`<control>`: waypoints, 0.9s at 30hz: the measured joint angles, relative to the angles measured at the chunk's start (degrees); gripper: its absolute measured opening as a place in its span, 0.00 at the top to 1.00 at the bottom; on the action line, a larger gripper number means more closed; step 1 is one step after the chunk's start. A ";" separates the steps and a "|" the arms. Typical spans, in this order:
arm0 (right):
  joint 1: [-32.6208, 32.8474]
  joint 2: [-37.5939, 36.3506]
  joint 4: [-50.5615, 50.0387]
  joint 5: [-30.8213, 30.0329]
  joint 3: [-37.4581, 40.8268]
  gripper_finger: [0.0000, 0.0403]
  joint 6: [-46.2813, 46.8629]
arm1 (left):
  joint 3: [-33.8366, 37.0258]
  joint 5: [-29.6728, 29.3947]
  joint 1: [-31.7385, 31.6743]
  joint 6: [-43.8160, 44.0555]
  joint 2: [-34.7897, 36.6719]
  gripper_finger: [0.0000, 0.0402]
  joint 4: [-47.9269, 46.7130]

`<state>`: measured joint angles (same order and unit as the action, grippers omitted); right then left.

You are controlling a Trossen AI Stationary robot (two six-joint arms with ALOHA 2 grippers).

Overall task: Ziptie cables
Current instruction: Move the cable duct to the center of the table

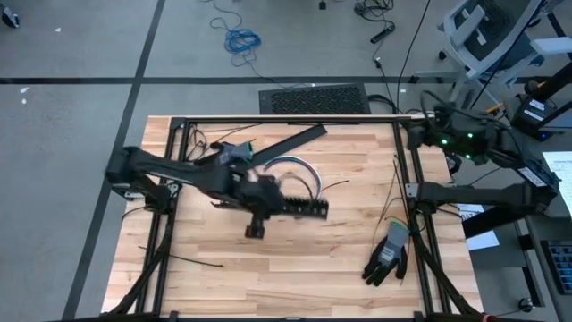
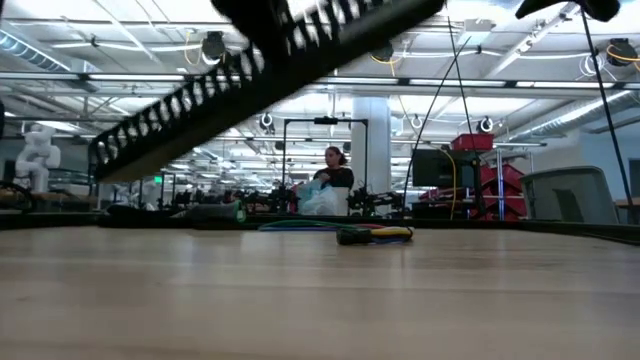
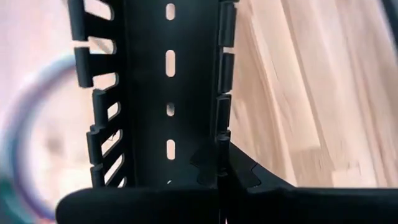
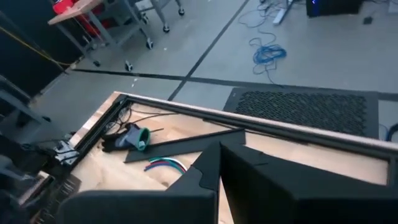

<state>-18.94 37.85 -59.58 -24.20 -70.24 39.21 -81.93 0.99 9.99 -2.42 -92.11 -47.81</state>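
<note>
Multicoloured cables (image 1: 299, 167) (curved), on wood, just beyond left hand (image 1: 268, 204)

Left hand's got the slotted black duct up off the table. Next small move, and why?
Probably lower the black slotted plastic cable duct beside the curved bundle of blue, white and yellow wires. The left hand is shut on the duct's wall, holding it tilted above the wooden table, while the wires lie loose. The right hand waits shut at the table's edge.
</note>
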 joint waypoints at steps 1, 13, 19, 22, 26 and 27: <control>0.00 -0.33 -0.48 -0.01 0.00 1.00 0.58 | 0.02 1.44 0.14 0.14 -2.27 1.00 -0.01; 0.00 1.62 -3.16 0.15 0.00 1.00 -2.37 | 0.07 10.85 2.69 8.04 -17.44 1.00 10.31; 0.00 1.70 -3.35 0.22 0.00 1.00 -4.95 | 0.07 13.14 2.04 15.78 -19.48 1.00 13.03; 0.00 1.70 -3.75 0.32 0.00 1.00 -5.98 | 0.07 14.22 1.79 20.01 -20.09 1.00 15.22; 0.00 1.70 -3.73 0.50 0.00 1.00 -7.82 | 0.07 15.98 2.42 19.93 -20.46 1.00 17.57; 0.02 1.70 -3.73 0.50 0.00 1.00 -8.23 | 0.07 15.98 2.45 19.89 -20.46 1.00 17.31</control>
<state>-18.92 39.55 -63.31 -23.70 -70.24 30.98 -81.87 16.97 12.45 17.47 -112.57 -30.50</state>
